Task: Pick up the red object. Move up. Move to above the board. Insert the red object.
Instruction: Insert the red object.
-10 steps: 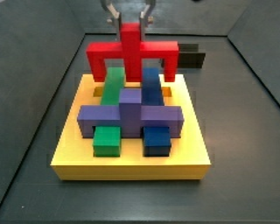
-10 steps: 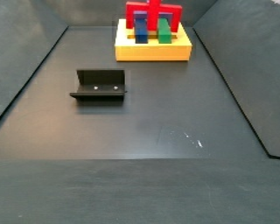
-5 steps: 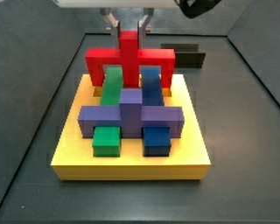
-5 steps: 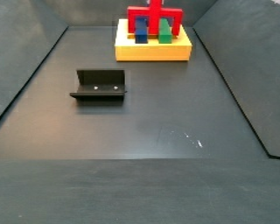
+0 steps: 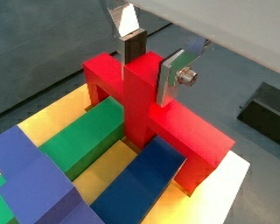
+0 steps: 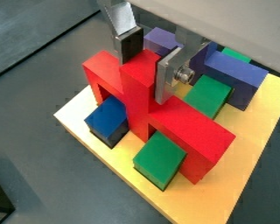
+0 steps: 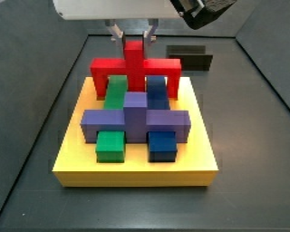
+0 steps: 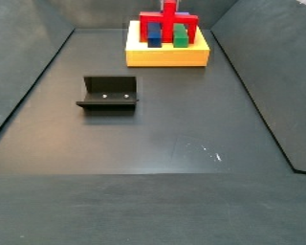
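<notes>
1. As seen in a wrist view, the red object (image 5: 154, 109) is a bright red, matte, square-edged piece: a horizontal bar, short legs reaching down, and a central upright post. The gripper (image 5: 149, 54) has its flat silver fingers (image 5: 178, 74) closed narrowly against opposite faces of the post, a dark pad (image 5: 134, 45) pressed to one face. Beneath the bar lie a green block (image 5: 78, 140) and a blue block (image 5: 149, 179) in the yellow board (image 5: 230, 197); a dark black box (image 5: 262, 109) sits on the grey floor beyond.

2. Where a wrist view looks from the opposite side, the red object (image 6: 154, 105) straddles the blue block (image 6: 108, 121) and green block (image 6: 160, 157), its legs beside them on the board (image 6: 254, 175). The gripper (image 6: 149, 57) clasps the post; the purple block (image 6: 166, 42) lies behind the fingers.

3. When viewed from a side view, the red object (image 7: 135, 68) stands over the far end of the board (image 7: 135, 168), its bar level above the green block (image 7: 113, 88) and blue block (image 7: 156, 87). The gripper (image 7: 135, 36) grips the post from above. A purple cross-shaped block (image 7: 135, 120) spans the board's middle.

4. Seen from a side view farther off, the red object (image 8: 167, 24) sits at the board (image 8: 168, 55) near the back wall, apart from the dark L-shaped fixture (image 8: 108, 93). Whether the gripper grips it cannot be told here.
</notes>
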Available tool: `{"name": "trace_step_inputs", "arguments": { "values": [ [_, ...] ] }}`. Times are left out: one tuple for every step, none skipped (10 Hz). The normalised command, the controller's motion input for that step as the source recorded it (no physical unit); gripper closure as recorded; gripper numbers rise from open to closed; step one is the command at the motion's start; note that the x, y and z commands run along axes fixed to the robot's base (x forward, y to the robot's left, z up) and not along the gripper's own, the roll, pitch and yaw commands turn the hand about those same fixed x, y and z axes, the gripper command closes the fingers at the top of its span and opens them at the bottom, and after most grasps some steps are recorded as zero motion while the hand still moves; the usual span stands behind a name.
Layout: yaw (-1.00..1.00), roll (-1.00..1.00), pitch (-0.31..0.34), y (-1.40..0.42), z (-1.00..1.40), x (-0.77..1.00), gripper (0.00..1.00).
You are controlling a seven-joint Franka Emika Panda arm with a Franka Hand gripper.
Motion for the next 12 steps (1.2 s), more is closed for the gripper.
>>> {"name": "trace_step_inputs", "arguments": {
  "values": [
    [0.0,0.0,0.0,0.0,-0.17,0.0,1.0],
    [0.0,0.07,0.036,0.0,-0.28,0.0,1.0],
    [0.0,0.0,0.0,0.0,-0.47,0.01,1.0],
    [0.0,-0.01,0.0,0.0,-0.52,0.03,1.0],
    [0.0,-0.05,-0.029,0.0,-0.59,0.19,1.0],
    [0.0,0.0,0.0,0.11,-0.42,0.44,1.0],
    [0.05,0.02,0.029,0.13,-0.34,0.35,1.0],
    [0.03,0.09,0.014,0.0,-0.36,0.19,1.0],
    [0.0,0.08,0.0,-0.07,-0.37,-0.04,1.0],
    [-0.05,0.05,0.0,-0.14,-0.18,-0.27,1.0],
    [-0.04,0.0,-0.016,-0.16,-0.09,-0.29,1.0],
    [-0.01,0.0,-0.023,-0.1,-0.15,-0.21,1.0]
  ]
}}
